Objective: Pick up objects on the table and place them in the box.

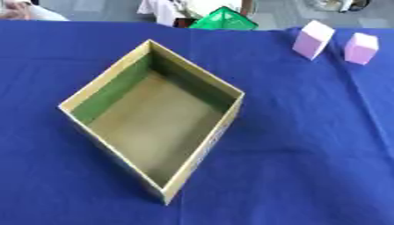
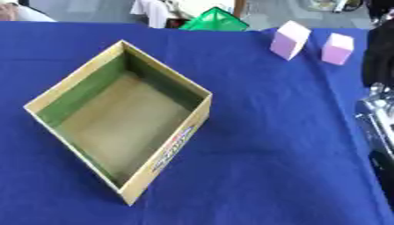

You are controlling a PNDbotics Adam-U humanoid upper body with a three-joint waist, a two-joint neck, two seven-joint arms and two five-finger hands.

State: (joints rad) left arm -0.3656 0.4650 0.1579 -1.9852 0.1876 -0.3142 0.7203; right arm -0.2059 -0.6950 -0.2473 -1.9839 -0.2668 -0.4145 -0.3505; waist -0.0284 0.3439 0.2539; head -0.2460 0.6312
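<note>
An open cardboard box (image 1: pixel 228 90) with a green-tinted inner wall sits turned like a diamond at the middle left of the blue table; nothing lies inside it. Two pale pink blocks stand at the far right: the nearer-left one (image 2: pixel 289 39) tilted, the other (image 2: pixel 337 48) just right of it. Black and silver parts of my right hand (image 2: pixel 378 118) show cut off at the right edge of the right eye view, well apart from the blocks and the box. My left hand shows in neither view.
A blue cloth (image 1: pixel 292 145) covers the whole table. A green object (image 1: pixel 224 19) lies past the far edge, beside white things. Open cloth stretches between the box and the pink blocks.
</note>
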